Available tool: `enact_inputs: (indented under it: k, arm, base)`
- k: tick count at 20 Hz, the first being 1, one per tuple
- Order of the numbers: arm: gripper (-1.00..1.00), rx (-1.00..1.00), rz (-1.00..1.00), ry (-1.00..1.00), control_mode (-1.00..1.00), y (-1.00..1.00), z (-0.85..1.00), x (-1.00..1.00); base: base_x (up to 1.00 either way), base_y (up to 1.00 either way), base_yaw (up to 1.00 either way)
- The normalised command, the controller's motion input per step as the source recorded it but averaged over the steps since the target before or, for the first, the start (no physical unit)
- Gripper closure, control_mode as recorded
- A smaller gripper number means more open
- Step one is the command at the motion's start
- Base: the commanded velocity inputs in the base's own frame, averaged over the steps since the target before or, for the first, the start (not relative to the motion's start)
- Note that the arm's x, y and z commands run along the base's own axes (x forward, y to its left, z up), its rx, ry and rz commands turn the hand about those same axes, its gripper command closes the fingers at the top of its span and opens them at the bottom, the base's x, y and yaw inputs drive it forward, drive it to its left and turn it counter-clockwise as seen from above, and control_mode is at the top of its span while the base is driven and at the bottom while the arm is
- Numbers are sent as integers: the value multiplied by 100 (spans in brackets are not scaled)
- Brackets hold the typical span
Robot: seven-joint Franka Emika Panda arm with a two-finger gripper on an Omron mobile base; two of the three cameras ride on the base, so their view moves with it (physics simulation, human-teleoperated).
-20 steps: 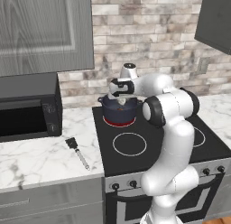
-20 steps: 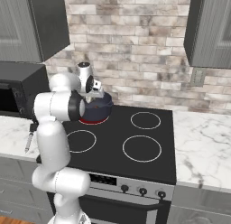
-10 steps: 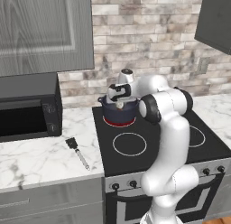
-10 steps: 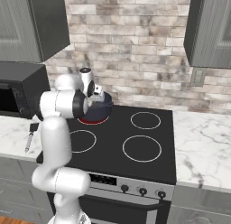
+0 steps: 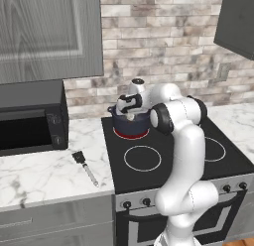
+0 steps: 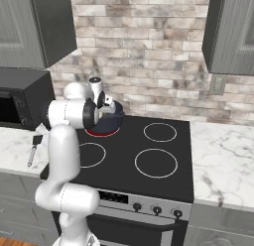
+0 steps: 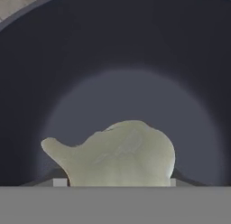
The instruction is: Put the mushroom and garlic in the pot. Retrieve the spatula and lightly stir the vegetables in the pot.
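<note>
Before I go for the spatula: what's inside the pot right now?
The hand view looks into the pot at the pale garlic, low in front of the bare dark floor. No mushroom shows; the garlic may cover it. In the base views the gripper blocks the opening.

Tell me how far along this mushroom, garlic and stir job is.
Done: I cannot confirm the mushroom is in. In hand: the claw hangs over the pot on the stove's back-left burner, and the hand view shows the garlic right at it inside the pot; whether it is released is unclear. Left: the spatula lies untouched on the counter, so fetching and stirring remain.
</note>
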Motion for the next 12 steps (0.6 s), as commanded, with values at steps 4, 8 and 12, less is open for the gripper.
enact_inputs:
  k: [4, 8, 12]
  arm:
    - [-100, 0, 0, 0, -100, 0, 2, 3]
    - [-100, 0, -2, 0, -100, 0, 21, 0]
    - [-100, 0, -1, 0, -100, 0, 32, 0]
  base:
    - [0, 0, 0]
    - [0, 0, 0]
    - [0, 0, 0]
